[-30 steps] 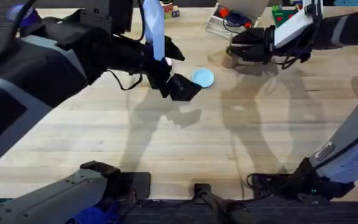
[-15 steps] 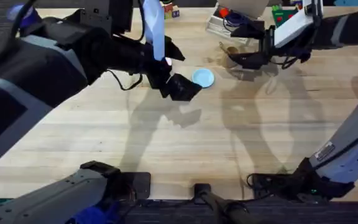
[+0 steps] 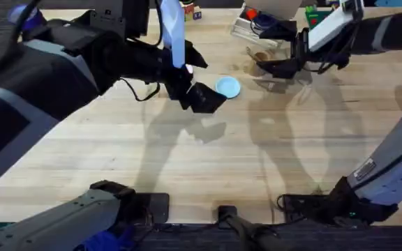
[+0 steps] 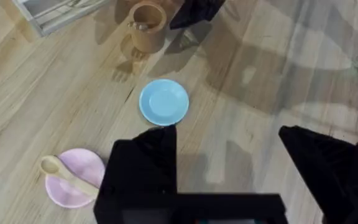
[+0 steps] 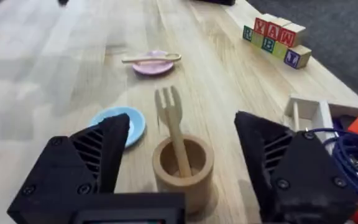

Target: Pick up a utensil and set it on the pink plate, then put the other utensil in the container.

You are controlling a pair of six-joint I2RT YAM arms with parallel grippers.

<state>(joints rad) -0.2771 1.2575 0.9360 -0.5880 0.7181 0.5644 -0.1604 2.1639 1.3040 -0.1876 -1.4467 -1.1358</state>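
The left arm rises close under the overhead camera, large and dark, stretching from the lower left toward the middle of the desk, its left gripper (image 3: 199, 97) hanging above the surface with the fingers (image 4: 143, 163) spread wide apart. The right arm reaches from the lower right up to the far side, wrist level, and the right gripper (image 5: 179, 165) points back toward the left, its black fingers (image 5: 95, 158) parted and holding nothing.

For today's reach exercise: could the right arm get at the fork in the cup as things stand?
Probably yes. The right gripper is open with the cup between its fingers, and the fork stands tines up in it, nothing over or before it. The blue plate lies off to one side.
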